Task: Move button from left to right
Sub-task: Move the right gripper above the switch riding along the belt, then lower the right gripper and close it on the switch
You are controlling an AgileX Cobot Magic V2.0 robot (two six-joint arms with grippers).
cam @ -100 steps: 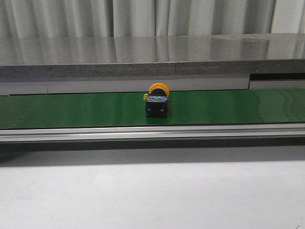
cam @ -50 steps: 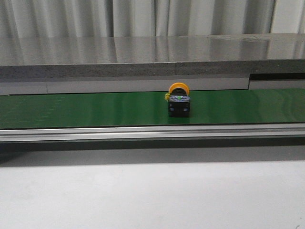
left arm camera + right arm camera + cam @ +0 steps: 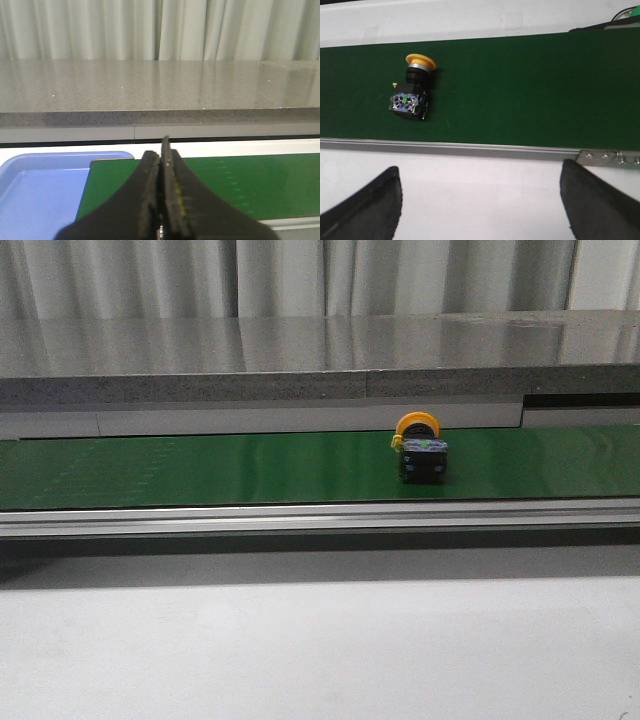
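Note:
The button (image 3: pixel 419 453) lies on its side on the green conveyor belt (image 3: pixel 200 468), right of the belt's middle, its yellow-orange cap pointing away from me and its black body toward me. In the right wrist view the button (image 3: pixel 412 93) shows a tiny green mark on its black body. My right gripper (image 3: pixel 479 177) is open over the white table, on the near side of the belt and apart from the button. My left gripper (image 3: pixel 161 156) is shut with nothing between its fingers, held over the belt's left end. Neither gripper shows in the front view.
A blue tray (image 3: pixel 35 190) sits beside the belt's left end. An aluminium rail (image 3: pixel 320 517) runs along the belt's near edge, and a grey stone ledge (image 3: pixel 320 365) rises behind it. White table surface (image 3: pixel 320 650) lies in front.
The button has travelled to the right along the belt, from near the middle to right of it. No gripper touched it.

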